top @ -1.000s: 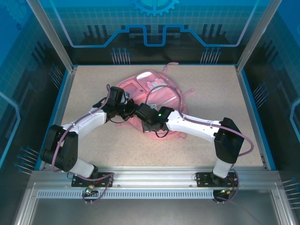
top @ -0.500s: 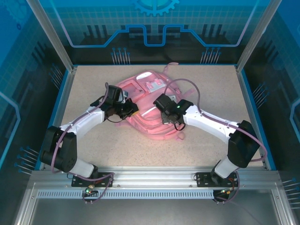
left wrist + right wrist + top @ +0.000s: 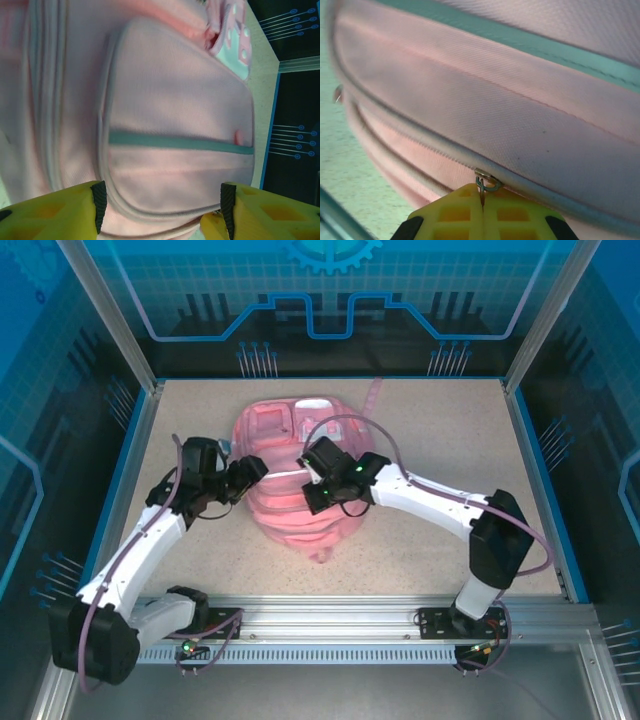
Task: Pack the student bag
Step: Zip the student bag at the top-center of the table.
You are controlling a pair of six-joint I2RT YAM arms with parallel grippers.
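1. Left gripper [image 3: 245, 476]: jaws parted wide and holding nothing, at the left flank of the student bag [image 3: 270, 430]. It looks best placed to press the fabric down as an anchor.
2. Right gripper [image 3: 482, 194]: pinched shut on the zip pull [image 3: 485, 182]. The step appears to be running the zip, so draw along the track, low and steady, because slack fabric may bunch ahead.
3. The student bag lies flat at mid-table [image 3: 440, 440], nearer the far edge.
4. Strap [image 3: 374, 392]: trails toward the far edge, clear of the zip.
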